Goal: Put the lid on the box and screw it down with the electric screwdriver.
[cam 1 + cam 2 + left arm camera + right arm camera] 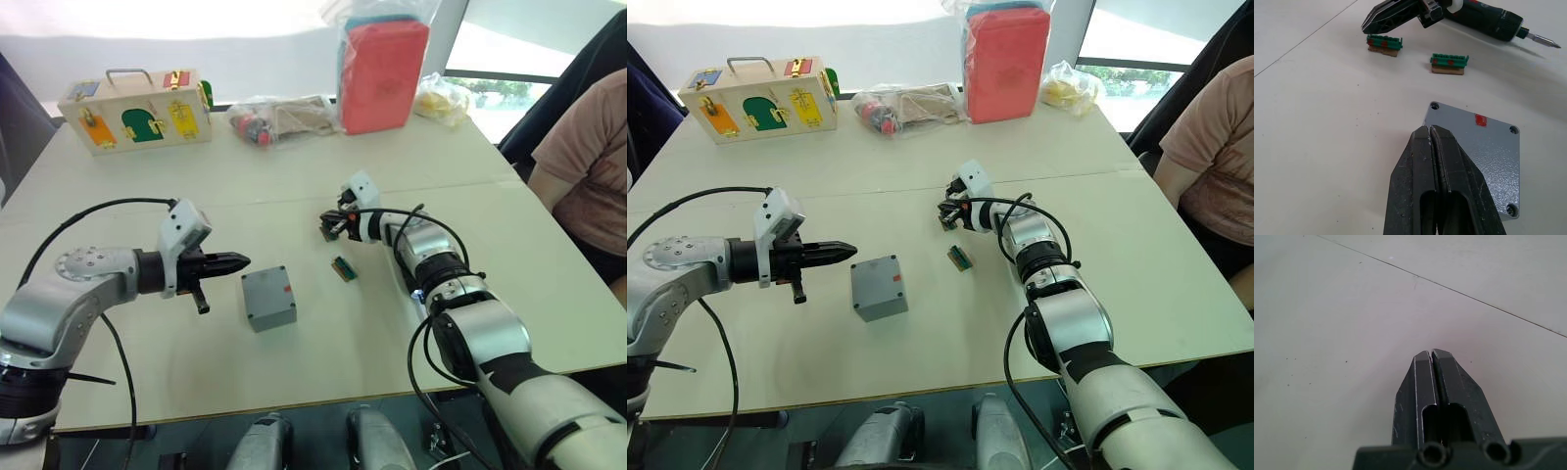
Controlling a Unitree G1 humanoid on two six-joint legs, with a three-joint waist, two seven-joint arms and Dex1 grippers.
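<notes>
Box point(268, 298): lid point(1476, 151) on, contents hidden. Left gripper point(233, 261) at its 10 o'clock, closed, empty. Right gripper point(1431, 358) closed, empty. Screwdriver point(1488, 24) on table point(323, 352).

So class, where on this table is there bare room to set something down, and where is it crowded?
Bare: the near strip of table in front of the box, and the stretch between box and wooden latch box. Crowded: the far edge around the red package.

person point(588, 147) cut by frame edge, box point(1484, 152) partly behind left gripper point(1430, 131)
</notes>
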